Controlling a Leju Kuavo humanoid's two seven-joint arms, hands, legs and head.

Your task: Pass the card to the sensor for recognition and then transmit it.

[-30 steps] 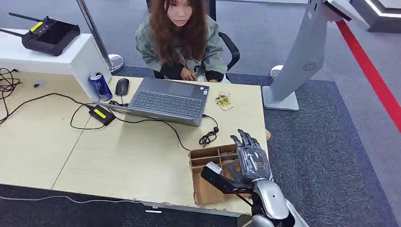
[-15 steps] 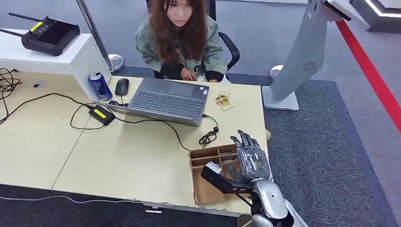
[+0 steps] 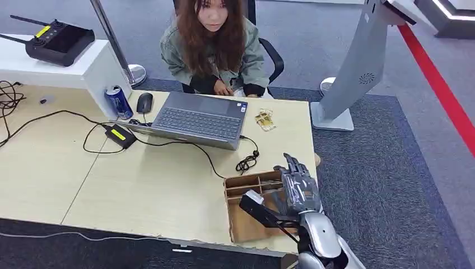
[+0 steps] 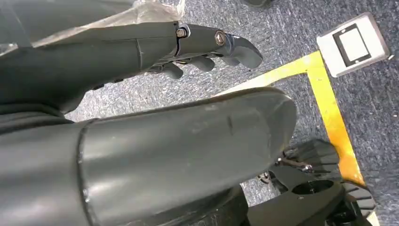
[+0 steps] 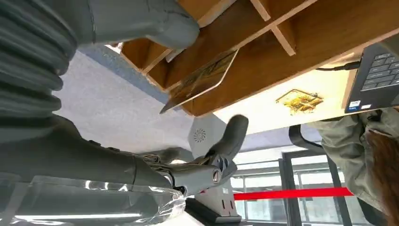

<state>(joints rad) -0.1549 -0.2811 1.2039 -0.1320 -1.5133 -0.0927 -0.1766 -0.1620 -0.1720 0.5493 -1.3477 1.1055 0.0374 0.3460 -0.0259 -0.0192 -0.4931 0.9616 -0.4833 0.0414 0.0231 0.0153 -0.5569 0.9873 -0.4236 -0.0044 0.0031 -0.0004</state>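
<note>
The right hand (image 3: 299, 188) hovers, fingers spread and empty, over the wooden tray (image 3: 238, 224) holding a card (image 5: 200, 81) (print unreadable); the left hand (image 4: 197, 47) hangs loosely curled, empty.

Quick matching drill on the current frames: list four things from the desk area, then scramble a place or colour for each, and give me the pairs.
Things:
1. drink can
2. computer mouse
3. wooden divided box
4. right hand

Descriptions:
A. at the desk's near right corner
B. blue, left of the mouse
C. raised over the box, fingers apart
D. black, just left of the laptop

Pairs: 1-B, 2-D, 3-A, 4-C
</note>
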